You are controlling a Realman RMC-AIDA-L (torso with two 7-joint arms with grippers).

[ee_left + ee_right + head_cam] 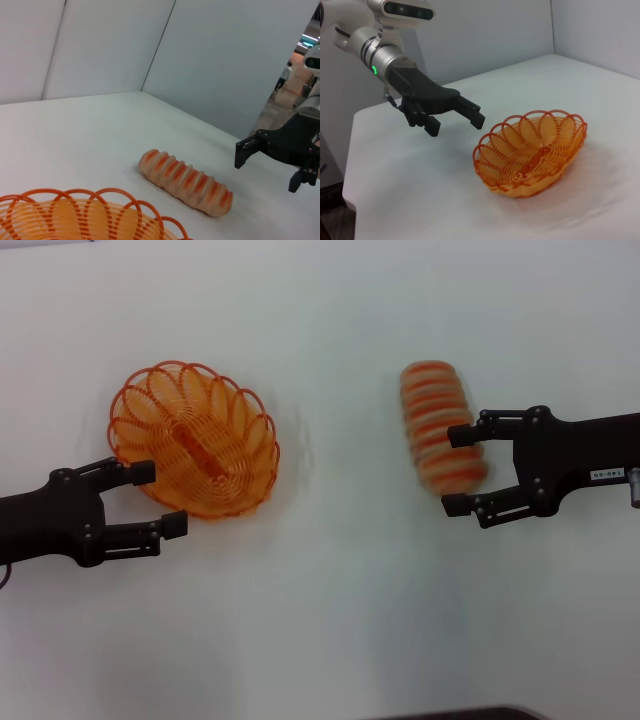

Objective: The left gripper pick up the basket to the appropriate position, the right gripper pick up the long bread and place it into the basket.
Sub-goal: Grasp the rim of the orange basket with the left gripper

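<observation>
My right gripper [463,470], jaws wide, hovered beside the striped tan long bread's [440,423] near end; my left gripper [160,500], also wide, sat at the orange wire basket's [195,438] rim.

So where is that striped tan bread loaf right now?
In the head view, the striped tan bread loaf lies on the white table on the robot's right, at the open right gripper, well apart from the orange wire basket.

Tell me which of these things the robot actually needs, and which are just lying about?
Needed: the basket, the long bread, the left hand open beside the basket, the right hand open at the bread.
Lying about: nothing; only the white table beneath.
</observation>
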